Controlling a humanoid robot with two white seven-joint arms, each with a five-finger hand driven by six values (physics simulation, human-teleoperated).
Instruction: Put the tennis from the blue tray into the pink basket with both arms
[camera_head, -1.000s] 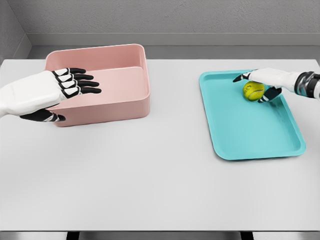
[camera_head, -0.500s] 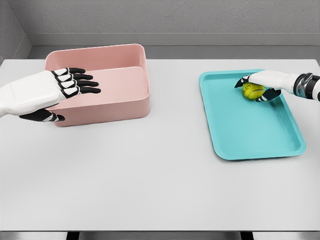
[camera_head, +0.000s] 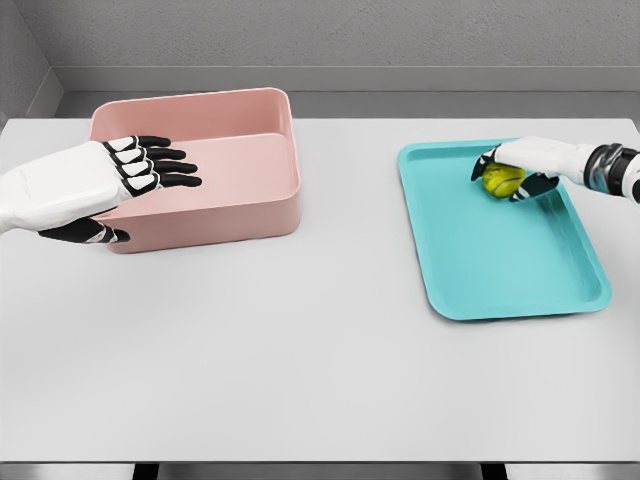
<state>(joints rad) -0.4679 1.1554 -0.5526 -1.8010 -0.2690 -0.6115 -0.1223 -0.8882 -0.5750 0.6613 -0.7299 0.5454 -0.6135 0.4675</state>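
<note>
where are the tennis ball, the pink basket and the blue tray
tennis ball (camera_head: 501, 179), head view, its yellow front
pink basket (camera_head: 255, 212), head view, its front wall
blue tray (camera_head: 500, 265), head view, its bare floor

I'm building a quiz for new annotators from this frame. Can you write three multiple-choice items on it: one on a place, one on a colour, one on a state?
1. Where is the tennis ball?
A. in the pink basket
B. over the far end of the blue tray
C. on the bare table

2. What colour is the container at the table's left?
A. pink
B. green
C. white

3. What is the left hand doing?
A. gripping the basket's rim
B. holding the ball
C. held open, grasping nothing

Key: 1 B, the ball sits over the blue tray near its far edge, with the right hand curled over it. 2 A, the pink basket is plainly pink. 3 C, the left hand has its fingers stretched out over the basket's left side, with nothing in them.
</note>
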